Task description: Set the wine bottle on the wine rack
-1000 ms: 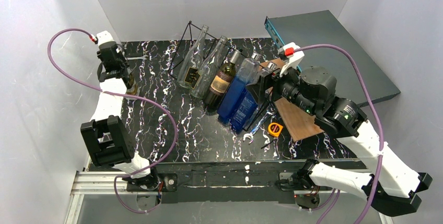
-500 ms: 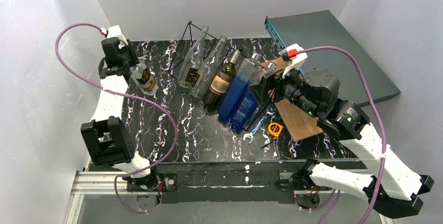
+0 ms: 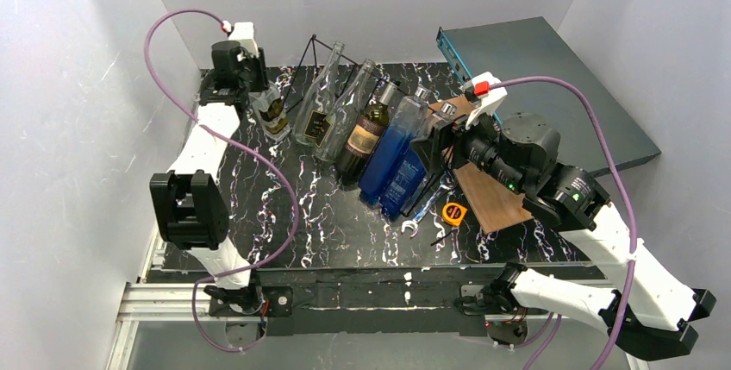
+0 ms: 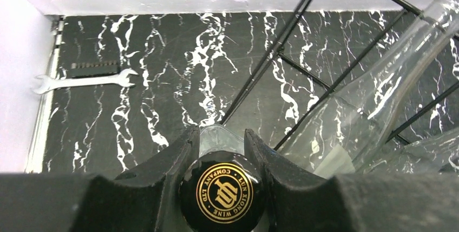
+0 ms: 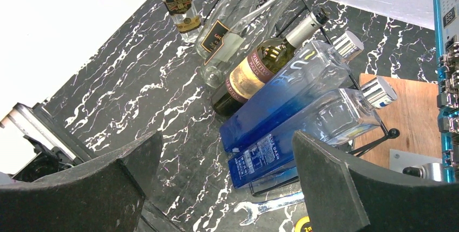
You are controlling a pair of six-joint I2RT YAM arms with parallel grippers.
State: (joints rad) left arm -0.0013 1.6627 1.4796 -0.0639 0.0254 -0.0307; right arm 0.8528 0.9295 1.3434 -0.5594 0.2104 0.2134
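One wine bottle [image 4: 222,193] is in hand. The left gripper [image 4: 221,134] is clamped on its neck just under the black cap, and the body hangs beyond the fingers. Whether its base touches the table cannot be told. The wine rack [image 4: 281,42] wires stand just ahead and to the right of those fingers, with a clear bottle [image 4: 373,107] leaning close on that side.

Judgement: glass, rigid, smooth and fragile, with all the weight below the grip. A neck hold lets it swing, so firm pressure and slow tilting are advised.

Open room lies left of the fingers, where only a wrench [image 4: 86,80] and a small dark block lie by the wall. Rightward is crowded with wire and glass.

The right gripper [image 5: 226,137] has its fingers wide apart, holding nothing, with blue bottles [image 5: 292,97] ahead.
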